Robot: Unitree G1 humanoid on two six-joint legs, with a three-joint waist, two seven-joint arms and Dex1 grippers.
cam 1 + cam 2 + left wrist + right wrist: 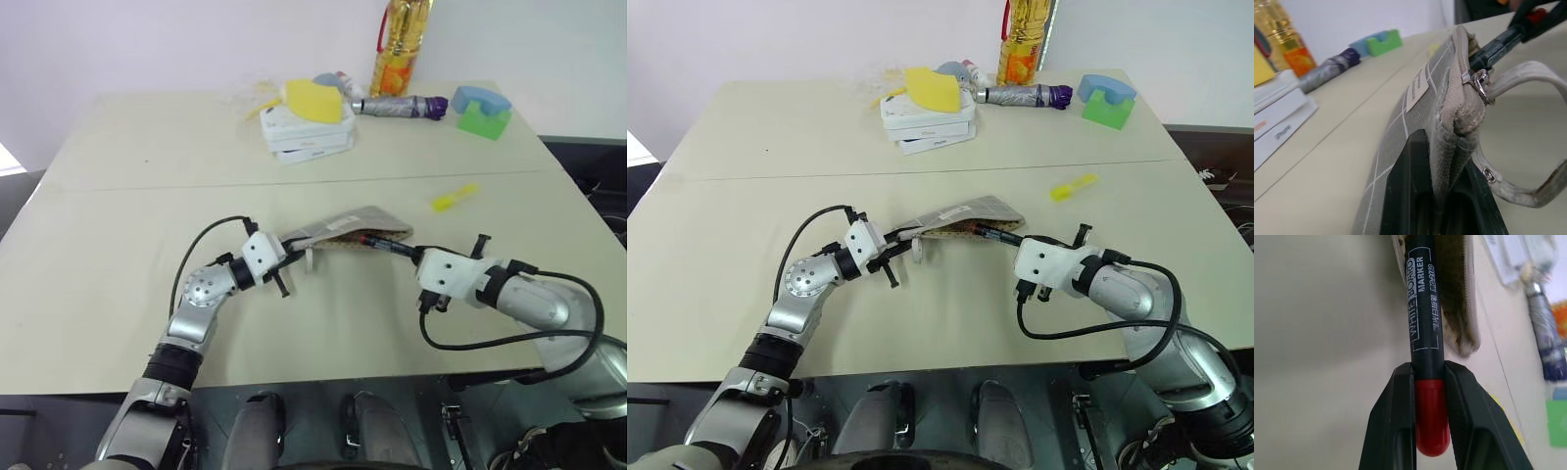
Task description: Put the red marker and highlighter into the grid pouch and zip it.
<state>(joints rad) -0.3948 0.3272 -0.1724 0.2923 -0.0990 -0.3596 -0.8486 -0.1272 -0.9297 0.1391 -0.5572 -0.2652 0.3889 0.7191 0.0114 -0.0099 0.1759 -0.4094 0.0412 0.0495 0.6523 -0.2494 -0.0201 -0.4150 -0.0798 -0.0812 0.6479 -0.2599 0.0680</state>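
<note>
The right end effector is clamped on the red cap end of the light, stiff, smooth red marker, its other end entering the soft, limp grid pouch, which the closed left end effector pinches at one end just above the counter, while the highlighter lies well apart beyond.

The grid pouch is grey with thin white lines. The red marker is black with a red end. The highlighter is bright yellow, on a beige tabletop.

Bright, even light; soft shadows; wrist foregrounds blurred.
</note>
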